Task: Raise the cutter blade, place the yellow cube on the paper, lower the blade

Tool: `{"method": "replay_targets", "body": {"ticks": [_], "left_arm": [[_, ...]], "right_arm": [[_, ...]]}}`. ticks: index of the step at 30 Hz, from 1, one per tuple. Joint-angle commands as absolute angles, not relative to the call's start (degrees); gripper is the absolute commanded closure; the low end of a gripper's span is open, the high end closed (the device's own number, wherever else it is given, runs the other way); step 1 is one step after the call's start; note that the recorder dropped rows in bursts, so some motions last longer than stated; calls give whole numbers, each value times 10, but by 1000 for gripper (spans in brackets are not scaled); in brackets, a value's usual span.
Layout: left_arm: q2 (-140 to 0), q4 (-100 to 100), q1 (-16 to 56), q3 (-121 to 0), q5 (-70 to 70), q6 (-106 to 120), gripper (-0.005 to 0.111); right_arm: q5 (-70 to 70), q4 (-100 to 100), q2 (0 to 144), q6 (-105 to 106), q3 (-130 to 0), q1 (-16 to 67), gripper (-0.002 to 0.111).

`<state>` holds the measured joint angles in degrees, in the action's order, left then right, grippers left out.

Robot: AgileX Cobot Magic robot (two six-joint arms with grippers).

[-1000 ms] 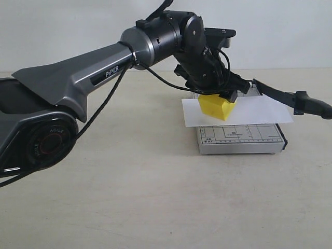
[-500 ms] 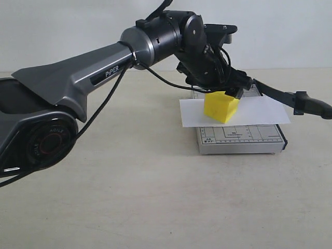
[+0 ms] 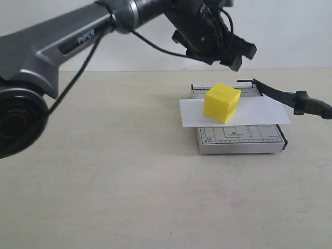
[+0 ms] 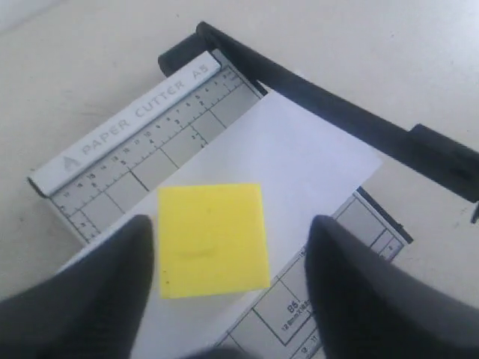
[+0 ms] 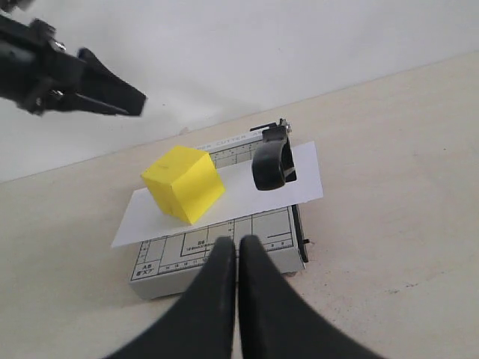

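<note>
The yellow cube (image 3: 222, 102) rests on the white paper (image 3: 259, 111), which lies across the grey trimmer base (image 3: 241, 137). The cutter blade (image 3: 290, 97) stands raised, its handle out to the right. My left gripper (image 3: 239, 56) hangs open above the cube, clear of it. In the left wrist view the cube (image 4: 213, 238) shows between the spread fingers (image 4: 112, 284), with the paper (image 4: 299, 157) and blade (image 4: 337, 112) beyond. My right gripper (image 5: 237, 243) is shut and empty in front of the base (image 5: 217, 262), facing the cube (image 5: 183, 183) and the blade handle (image 5: 271, 164).
The trimmer sits on a beige tabletop (image 3: 129, 181) with a white wall behind. The left arm's long grey links (image 3: 62, 41) span the upper left of the exterior view. The right arm is out of the exterior view.
My left gripper has let go of the yellow cube and risen well above it. The cube stays on the paper. The blade has not moved.
</note>
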<state>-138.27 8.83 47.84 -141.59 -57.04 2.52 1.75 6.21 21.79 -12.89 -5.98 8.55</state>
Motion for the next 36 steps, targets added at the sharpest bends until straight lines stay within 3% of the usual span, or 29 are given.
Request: {"method": "replay_targets", "body": {"ticks": [1, 11, 36], "left_arm": [[-1313, 74, 479, -1420, -575, 31, 68], [-1217, 47, 478, -1412, -601, 50, 68], [-1137, 54, 478, -1412, -647, -30, 68]], "right_arm": [[11, 58, 213, -129, -57, 86, 107], [11, 58, 213, -129, -57, 86, 107], [11, 58, 213, -129, -57, 86, 107]]}}
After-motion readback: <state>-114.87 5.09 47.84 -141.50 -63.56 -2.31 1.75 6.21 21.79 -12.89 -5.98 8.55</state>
